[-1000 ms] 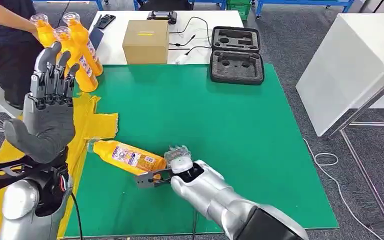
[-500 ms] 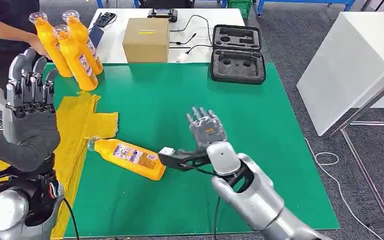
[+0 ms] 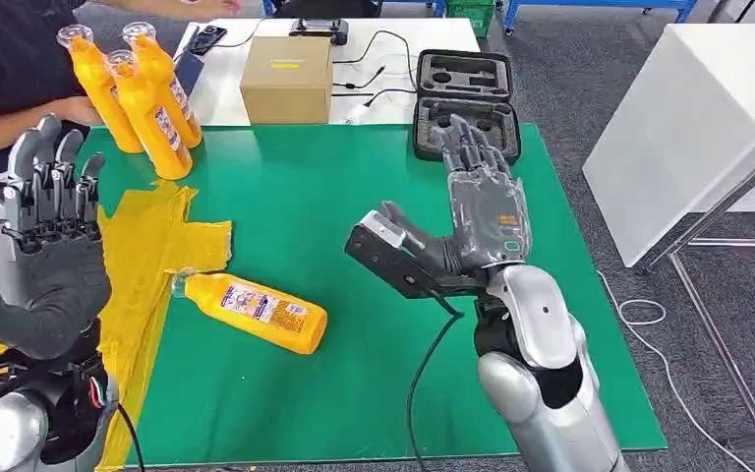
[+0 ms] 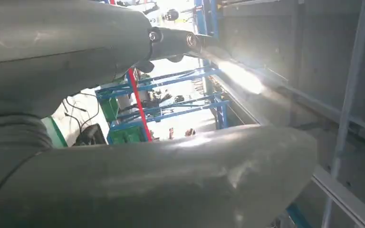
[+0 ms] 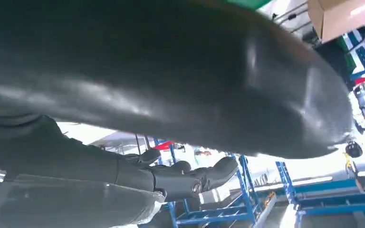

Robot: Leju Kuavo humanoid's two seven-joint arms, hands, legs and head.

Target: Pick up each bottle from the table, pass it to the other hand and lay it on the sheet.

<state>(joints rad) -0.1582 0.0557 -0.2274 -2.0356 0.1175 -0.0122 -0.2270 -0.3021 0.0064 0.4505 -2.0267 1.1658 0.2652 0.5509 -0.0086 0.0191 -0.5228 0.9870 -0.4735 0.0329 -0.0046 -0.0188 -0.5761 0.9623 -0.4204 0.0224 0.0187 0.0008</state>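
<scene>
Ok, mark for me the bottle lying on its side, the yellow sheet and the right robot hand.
lying bottle (image 3: 256, 310), head view, on its printed label, mid-body.
yellow sheet (image 3: 162, 231), head view, on a bare stretch beside the green mat.
right robot hand (image 3: 487, 211), head view, on the grey back of the raised hand.

bottle (image 3: 253, 311) on table (image 3: 374, 393), beside sheet (image 3: 162, 239)

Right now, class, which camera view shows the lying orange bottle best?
The head view: the lying orange bottle rests whole on the green mat, cap toward the yellow sheet. Both wrist views look upward at shelving instead.
</scene>
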